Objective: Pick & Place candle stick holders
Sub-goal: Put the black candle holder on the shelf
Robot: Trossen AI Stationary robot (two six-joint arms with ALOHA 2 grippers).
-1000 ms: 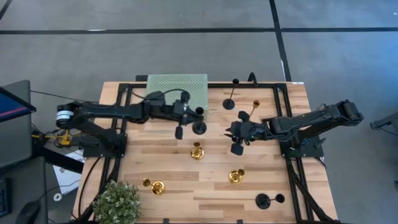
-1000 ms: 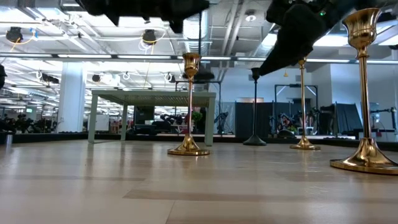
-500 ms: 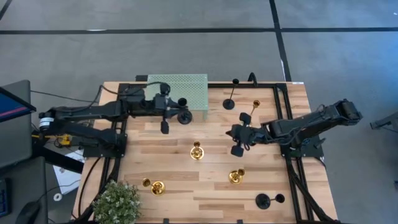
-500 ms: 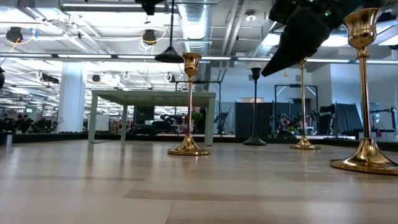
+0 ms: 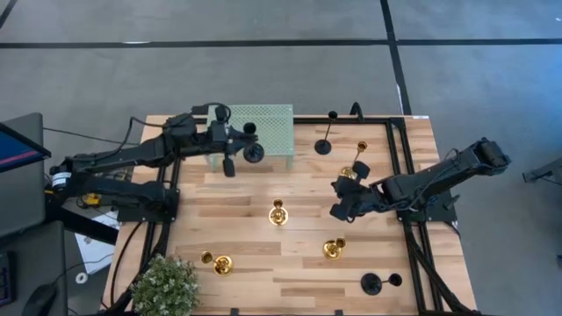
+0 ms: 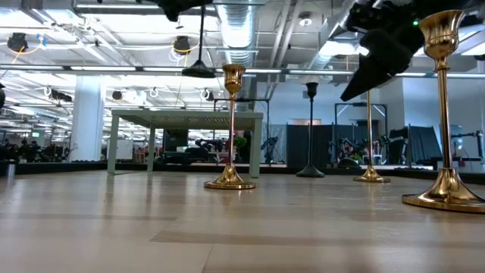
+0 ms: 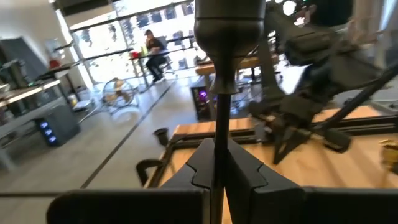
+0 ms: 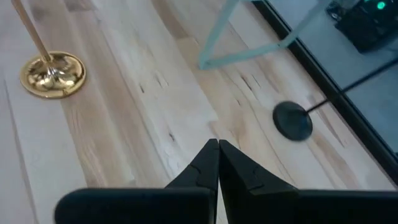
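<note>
My left gripper (image 5: pixel 230 151) is over the near edge of the green mesh rack (image 5: pixel 263 118) at the table's far side. It is shut on a matte black candle stick holder (image 5: pixel 254 153), which also shows in the low view (image 6: pixel 200 61). My right gripper (image 5: pixel 339 209) is shut and empty, right of the table's centre, above the wood (image 8: pixel 217 146). Other holders stand on their round bases: gold ones (image 5: pixel 278 213), (image 5: pixel 334 248), (image 5: pixel 219 262), (image 5: pixel 360 151), and black ones (image 5: pixel 325 145), (image 5: pixel 378 283). My left gripper pinches the black holder's thin stem (image 7: pixel 219 127) between its two fingers, below the cup (image 7: pixel 227 25). The holder is lifted clear of the table. In the low view it hangs nearly upright, with its round base (image 6: pixel 198 72) lowest.
The green rack stands on thin legs (image 6: pixel 186 117) at the far left-centre. A potted plant (image 5: pixel 165 285) sits at the near left corner. Black frame rails (image 5: pixel 399 167) run along both table sides. Bare wood (image 5: pixel 219 206) lies between the holders.
My left gripper has carried the black holder, clear of the table, toward the table's far and left edges, up to the green rack. My right gripper has drawn back a little toward the right edge and has shut.
</note>
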